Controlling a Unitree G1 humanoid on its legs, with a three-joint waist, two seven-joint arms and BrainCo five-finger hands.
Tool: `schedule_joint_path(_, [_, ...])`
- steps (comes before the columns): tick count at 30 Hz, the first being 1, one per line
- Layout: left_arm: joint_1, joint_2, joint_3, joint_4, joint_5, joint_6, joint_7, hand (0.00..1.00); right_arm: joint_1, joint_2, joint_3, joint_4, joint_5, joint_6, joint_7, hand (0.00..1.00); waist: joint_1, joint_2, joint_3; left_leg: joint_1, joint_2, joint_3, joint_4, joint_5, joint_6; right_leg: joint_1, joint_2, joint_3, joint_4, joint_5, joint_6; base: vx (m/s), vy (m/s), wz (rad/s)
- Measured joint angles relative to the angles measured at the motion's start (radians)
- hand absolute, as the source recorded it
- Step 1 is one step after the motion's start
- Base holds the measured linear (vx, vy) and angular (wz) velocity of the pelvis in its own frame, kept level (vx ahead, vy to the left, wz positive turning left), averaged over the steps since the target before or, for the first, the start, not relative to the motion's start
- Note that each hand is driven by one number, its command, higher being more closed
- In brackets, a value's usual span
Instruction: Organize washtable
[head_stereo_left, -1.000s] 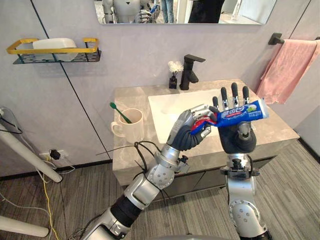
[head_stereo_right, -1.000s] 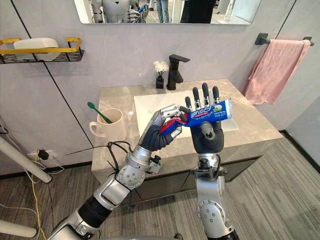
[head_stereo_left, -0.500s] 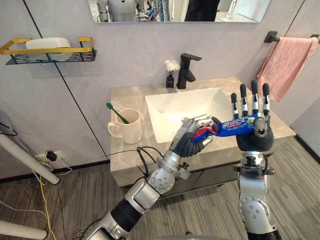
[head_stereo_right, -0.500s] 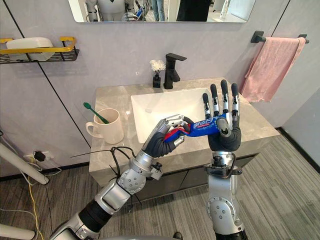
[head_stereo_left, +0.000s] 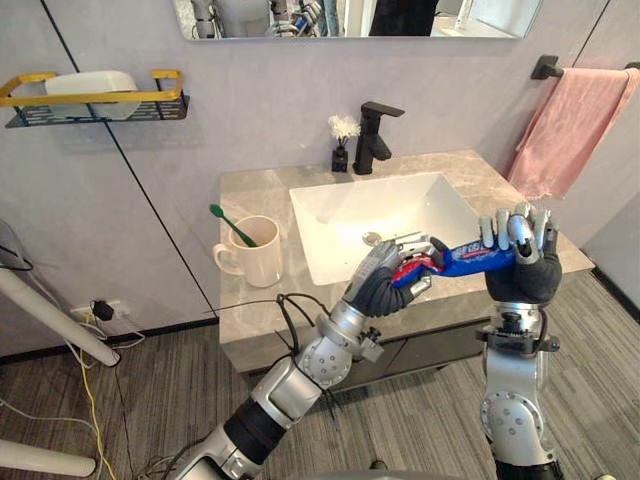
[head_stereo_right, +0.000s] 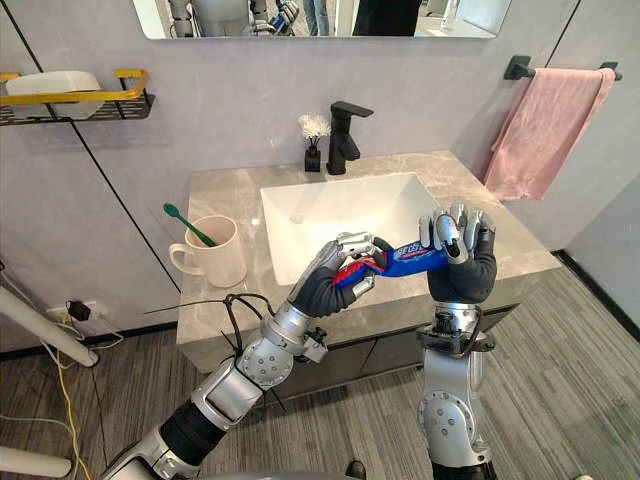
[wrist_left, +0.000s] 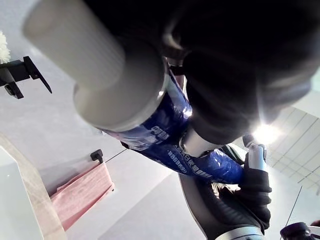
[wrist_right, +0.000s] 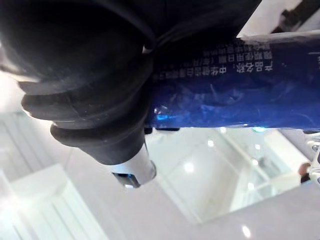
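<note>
1. Fingers of the right hand (head_stereo_left: 522, 280), straight a moment ago, now curl round the toothpaste tube (head_stereo_left: 466, 260) at its flat end.
2. Left hand (head_stereo_left: 380, 290) grips the cap end; the tube lies left-right above the counter (head_stereo_left: 265, 312) at its near edge.
3. Farther left, the cup (head_stereo_left: 262, 256) is nearer the left hand.

The toothpaste tube (head_stereo_left: 472, 258) is glossy plastic. The counter (head_stereo_left: 255, 190) looks like smooth stone; tap (head_stereo_left: 374, 142) matt black, towel (head_stereo_left: 565, 130) cloth.

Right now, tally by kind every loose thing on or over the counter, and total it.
Toothpaste tube: 1
Mug: 1
Green toothbrush: 1
Flower vase: 1
Total: 4
</note>
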Motion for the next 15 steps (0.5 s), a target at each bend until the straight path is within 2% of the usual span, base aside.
schedule_joint_path(10, [0.013,-0.008,0.001,0.018,0.001,-0.001,0.005,1.0,0.0,0.033,0.001,0.0,-0.062,-0.002,-0.059,1.0,0.002,-0.001,0.017,0.0,-0.001,-0.003,-0.002,0.0,0.0,0.001,-0.001,-0.003,0.0,-0.001,0.001,0.0,0.0,0.0])
schedule_joint_path(11, [0.014,-0.008,0.002,0.019,0.001,-0.001,0.006,0.0,-0.001,0.033,0.003,0.0,-0.07,-0.002,-0.065,1.0,0.003,-0.001,0.017,0.0,-0.001,-0.003,-0.002,0.0,0.0,0.001,-0.001,-0.004,0.0,-0.001,0.001,0.0,0.0,0.0])
schedule_joint_path(15, [0.016,-0.006,0.017,0.019,0.002,0.012,0.014,0.0,-0.034,0.035,0.003,0.0,-0.113,-0.009,-0.09,1.0,0.002,0.0,0.017,-0.001,-0.001,-0.007,-0.002,0.0,0.0,0.002,-0.002,-0.007,0.0,-0.001,0.001,0.0,0.0,0.01])
